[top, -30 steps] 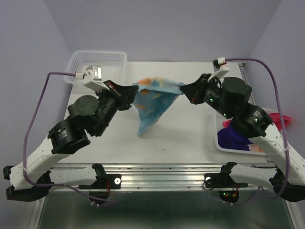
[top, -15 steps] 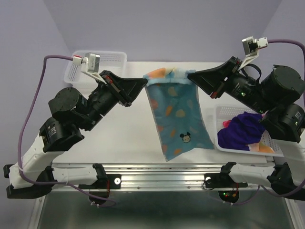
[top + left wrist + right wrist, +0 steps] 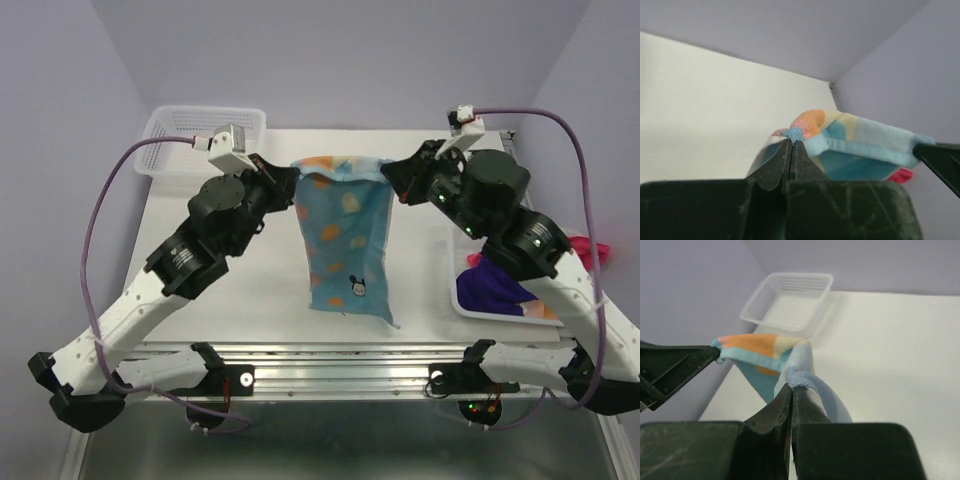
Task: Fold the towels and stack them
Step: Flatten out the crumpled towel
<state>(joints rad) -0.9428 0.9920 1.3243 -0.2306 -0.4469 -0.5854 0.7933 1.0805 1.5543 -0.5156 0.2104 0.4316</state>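
A patterned towel [image 3: 345, 240] in light blue, orange and white hangs over the table, stretched between both grippers by its top corners. My left gripper [image 3: 296, 178] is shut on the towel's left corner [image 3: 792, 133]. At the other end, my right gripper [image 3: 388, 176] is shut on the right corner [image 3: 798, 377]. The towel's lower edge hangs near the table's front. A deep purple towel [image 3: 495, 285] lies in the white basket [image 3: 470, 310] at the right, with a bright pink-red towel [image 3: 592, 249] showing behind the right arm.
A second white mesh basket [image 3: 200, 125] stands at the back left corner of the table [image 3: 250, 290]; it also shows in the right wrist view as the basket [image 3: 790, 307]. Lilac walls close in the back and both sides.
Both grippers have moved back since half a second ago, still holding the towel. The towel, bunched one second ago, now hangs flat and wider.
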